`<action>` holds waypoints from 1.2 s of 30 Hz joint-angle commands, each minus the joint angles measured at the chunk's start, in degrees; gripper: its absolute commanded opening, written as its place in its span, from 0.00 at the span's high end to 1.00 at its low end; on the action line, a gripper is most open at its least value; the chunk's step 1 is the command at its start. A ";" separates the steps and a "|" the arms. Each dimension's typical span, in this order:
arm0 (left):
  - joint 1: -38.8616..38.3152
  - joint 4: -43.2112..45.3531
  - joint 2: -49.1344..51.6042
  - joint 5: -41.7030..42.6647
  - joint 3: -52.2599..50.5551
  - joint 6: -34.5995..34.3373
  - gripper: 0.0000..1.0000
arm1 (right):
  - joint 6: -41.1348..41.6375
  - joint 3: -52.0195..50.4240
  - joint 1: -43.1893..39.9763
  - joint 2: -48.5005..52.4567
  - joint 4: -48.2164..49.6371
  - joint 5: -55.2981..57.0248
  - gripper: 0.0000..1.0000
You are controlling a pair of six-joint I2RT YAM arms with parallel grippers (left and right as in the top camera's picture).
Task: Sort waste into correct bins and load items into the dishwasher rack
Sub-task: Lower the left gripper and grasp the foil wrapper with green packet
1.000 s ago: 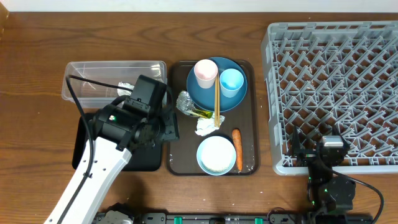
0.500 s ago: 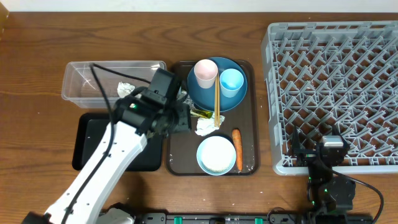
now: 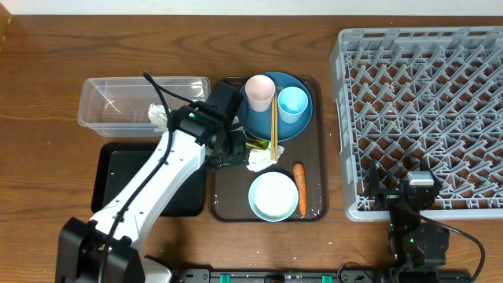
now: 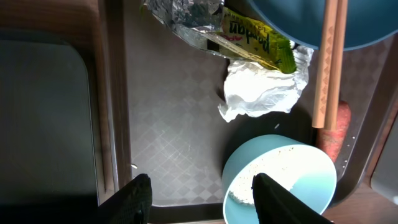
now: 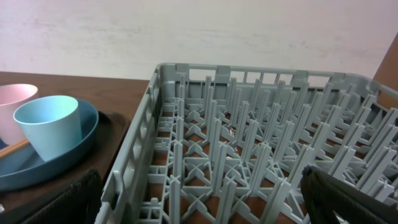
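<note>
Overhead view: a brown serving tray (image 3: 228, 200) sits mid-table. The left gripper (image 4: 202, 199) hangs over the tray's left side, jaws parted and empty, near silver foil (image 4: 180, 18), a yellow-green wrapper (image 4: 258, 37) and a white tissue (image 4: 261, 93). Also on the tray are a carrot (image 3: 299, 189), a pale-blue bowl (image 3: 273, 196) (rice grains (image 4: 239, 193) inside), and a dark-blue plate (image 3: 289, 130) carrying a pink cup (image 3: 260, 90), a light-blue cup (image 3: 293, 103) and chopsticks (image 3: 273, 126). Left of the tray, a clear tub (image 3: 118, 86) holds one crumpled tissue (image 3: 159, 115); the black tray (image 3: 114, 169) shows nothing inside. Right of the tray, the grey rack (image 3: 416, 110) holds no dishes; the right gripper (image 5: 208, 199) hovers over its front edge, wide open and empty. Sorting looks barely begun, and loading has not started.
</note>
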 commanded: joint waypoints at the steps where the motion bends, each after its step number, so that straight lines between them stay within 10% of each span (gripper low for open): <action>1: -0.17 -0.28 0.15 -0.70 -0.33 -0.20 0.45 | -0.24 -0.22 0.68 -0.28 -0.07 0.37 0.01; 36: -0.11 6.97 0.15 -5.27 -0.31 0.07 0.45 | -0.24 -0.22 0.68 -0.28 -0.07 0.37 0.01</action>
